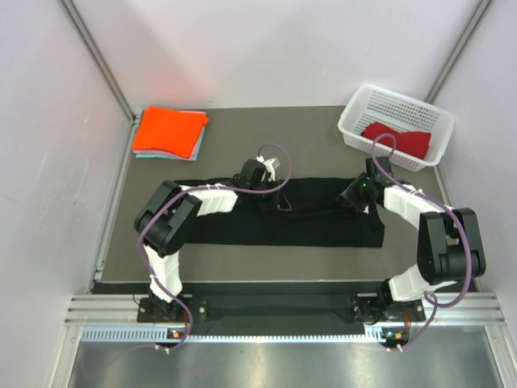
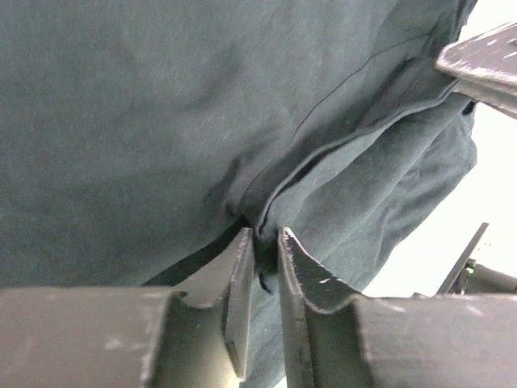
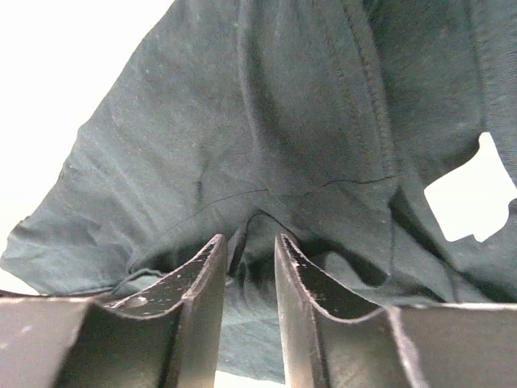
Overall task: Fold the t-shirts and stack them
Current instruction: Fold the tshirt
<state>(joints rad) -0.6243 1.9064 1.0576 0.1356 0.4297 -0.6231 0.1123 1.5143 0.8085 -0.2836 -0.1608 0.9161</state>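
The black t-shirt [image 1: 315, 220] lies as a long band across the middle of the counter [image 1: 266, 129], running left to right. Both arms reach to its middle. The left pincer [image 2: 262, 240] stands narrow with a fold of the black cloth in the gap; I cannot tell whether it is pinched. The right pincer [image 3: 249, 242] is parted, a ridge of the cloth lying loose between its fingers. At the far left the orange t-shirt [image 1: 168, 129] lies folded on the teal t-shirt [image 1: 199, 142]. The dark red t-shirt [image 1: 400, 139] lies in the white basket [image 1: 355, 109], far right.
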